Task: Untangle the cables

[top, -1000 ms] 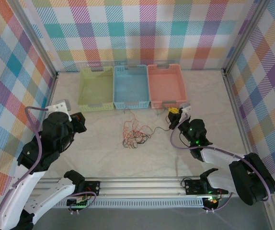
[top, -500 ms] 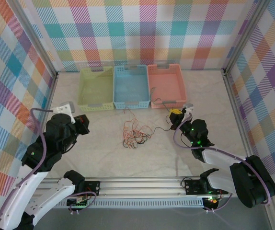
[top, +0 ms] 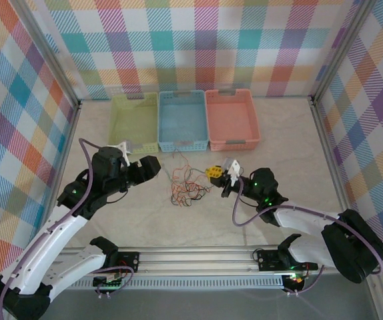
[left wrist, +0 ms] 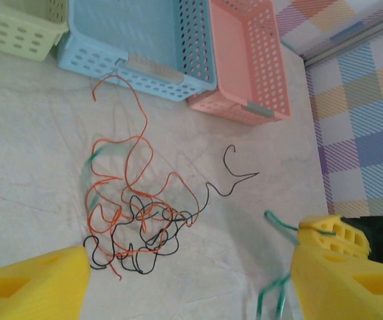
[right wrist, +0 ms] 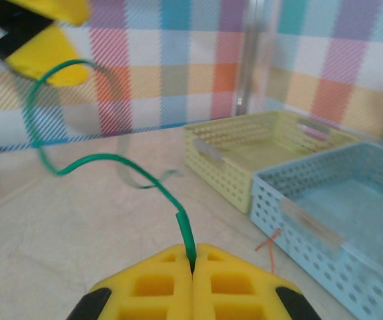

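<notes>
An orange-red cable [left wrist: 138, 143] and a black cable [left wrist: 221, 187] lie knotted in a tangle [top: 186, 187] on the table in front of the baskets. My right gripper [top: 213, 173] [right wrist: 193, 253] is just right of the tangle, shut on one end of the green cable [right wrist: 98, 159]. That cable arcs up through the air to my left gripper's yellow fingers [right wrist: 45, 53]. My left gripper [top: 153, 165] [left wrist: 188, 280] hovers left of the tangle, open wide, with the green cable [left wrist: 279, 225] beside its right finger [left wrist: 345, 280].
Three baskets stand in a row behind the tangle: yellow-green [top: 135, 144], blue [top: 183, 144] and pink [top: 233, 141]. The orange-red cable's far end reaches the blue basket's front wall. Checked walls ring the table.
My left arm swung right toward the tangle and its gripper opened. My right gripper moved left toward the tangle, still shut.
</notes>
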`<state>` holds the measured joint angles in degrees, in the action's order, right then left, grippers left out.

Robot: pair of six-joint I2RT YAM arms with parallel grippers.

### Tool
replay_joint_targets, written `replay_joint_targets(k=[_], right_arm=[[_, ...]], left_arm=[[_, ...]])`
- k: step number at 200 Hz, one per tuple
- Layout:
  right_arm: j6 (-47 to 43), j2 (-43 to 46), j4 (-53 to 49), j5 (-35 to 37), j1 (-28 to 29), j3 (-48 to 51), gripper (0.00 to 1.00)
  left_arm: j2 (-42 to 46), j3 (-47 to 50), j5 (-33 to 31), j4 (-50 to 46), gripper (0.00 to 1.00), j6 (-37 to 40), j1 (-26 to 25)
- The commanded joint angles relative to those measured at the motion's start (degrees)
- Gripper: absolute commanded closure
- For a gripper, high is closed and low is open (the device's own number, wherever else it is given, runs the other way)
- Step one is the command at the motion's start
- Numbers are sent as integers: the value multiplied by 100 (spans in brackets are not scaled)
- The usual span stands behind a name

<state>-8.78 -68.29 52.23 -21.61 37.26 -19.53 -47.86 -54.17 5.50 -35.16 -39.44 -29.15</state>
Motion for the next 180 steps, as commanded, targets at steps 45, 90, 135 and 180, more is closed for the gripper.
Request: replay_joint_targets(k=[45,90,135,180], right_arm=[[-2235,-204,-249,-75,685,-80,100],[-2965,-333,239,143,956,143,100],[-3204,-353,199,209,1073,134,100],[-3305,-365,444,117,1074,251,100]], left_arm=[[-60,-61,-37,-565,15,18,433],[-145,571,297,-188,15,-196,682],[-799,659,634,-228,17,447,709],[-1257,656,825,-272,21,971,609]])
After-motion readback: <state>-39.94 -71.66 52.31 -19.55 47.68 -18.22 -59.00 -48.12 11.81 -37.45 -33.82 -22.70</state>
